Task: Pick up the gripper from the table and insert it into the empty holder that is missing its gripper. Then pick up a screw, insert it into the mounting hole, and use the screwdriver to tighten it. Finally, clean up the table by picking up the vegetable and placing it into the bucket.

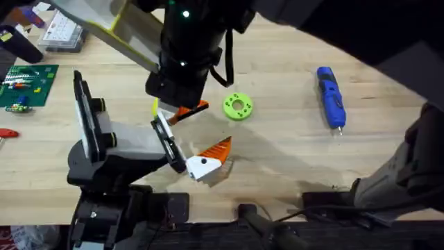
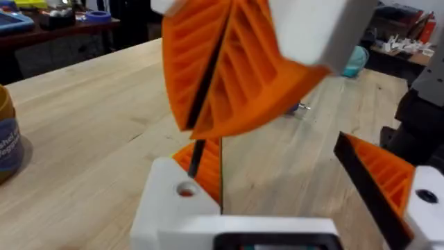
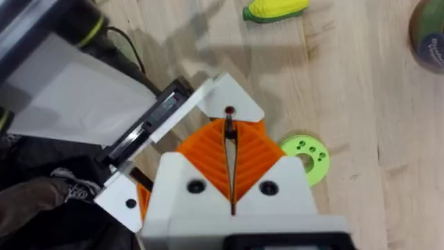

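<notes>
Overhead: the holder (image 1: 168, 144) sits at the lower left of the bench (image 1: 291, 160). We read the gripper (image 1: 164, 129) as already seated at its far end, with a matching orange finger (image 1: 208, 160) at the near end. The right hand (image 1: 184, 111) hangs right over the gripper, just beside the vegetable (image 1: 155, 105). The green disc (image 1: 238, 105) is near, and the screwdriver (image 1: 331, 97) lies well apart to the right, untouched. Left wrist: this view looks out low from the holder's housing. The left hand (image 2: 277, 160) is spread, its two orange fingers well apart, and one of them looks to be the gripper (image 2: 173, 201), with a reddish mounting hole. The right hand (image 2: 215, 104) is just above it, and the bucket (image 2: 7, 139) is off to the side. Right wrist: the right hand (image 3: 229, 128) has its pads pressed together, tips at the red-marked hole of the gripper (image 3: 222, 97), beside the holder (image 3: 149, 121). We cannot tell whether a screw is pinched. The vegetable (image 3: 274, 10), bucket (image 3: 430, 35) and disc (image 3: 305, 156) are beyond. Risks, as we judge them: a screw held off-axis could miss the hole and drop to the bench. The unfastened gripper could be nudged out by downward pressure. The right arm also covers the hole from overhead.
</notes>
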You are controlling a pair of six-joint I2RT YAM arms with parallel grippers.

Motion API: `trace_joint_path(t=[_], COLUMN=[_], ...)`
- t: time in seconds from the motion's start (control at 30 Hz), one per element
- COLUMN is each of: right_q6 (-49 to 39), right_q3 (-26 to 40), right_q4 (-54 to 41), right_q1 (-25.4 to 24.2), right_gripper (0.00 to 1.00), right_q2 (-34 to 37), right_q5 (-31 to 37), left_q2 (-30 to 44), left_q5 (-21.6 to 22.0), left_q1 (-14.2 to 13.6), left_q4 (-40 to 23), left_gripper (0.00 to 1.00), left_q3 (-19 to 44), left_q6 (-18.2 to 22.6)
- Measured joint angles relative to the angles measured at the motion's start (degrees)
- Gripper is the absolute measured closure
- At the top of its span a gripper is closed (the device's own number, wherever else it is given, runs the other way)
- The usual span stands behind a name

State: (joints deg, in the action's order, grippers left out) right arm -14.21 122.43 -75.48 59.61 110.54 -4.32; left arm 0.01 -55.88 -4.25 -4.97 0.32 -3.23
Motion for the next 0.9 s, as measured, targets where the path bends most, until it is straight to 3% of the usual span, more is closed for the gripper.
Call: trace_joint_path(t=[0.9], right_q6=[-0.9], right_q3=[0.0], right_q4=[-0.2], right_q1=[0.0], right_gripper=[0.998], right_q2=[1.1], right_q5=[0.0], left_q2=[0.0], left_q5=[0.0], left_q1=[0.0], left_q4=[0.0], left_gripper=[0.006], left_q3=[0.0], left_q6=[0.0])
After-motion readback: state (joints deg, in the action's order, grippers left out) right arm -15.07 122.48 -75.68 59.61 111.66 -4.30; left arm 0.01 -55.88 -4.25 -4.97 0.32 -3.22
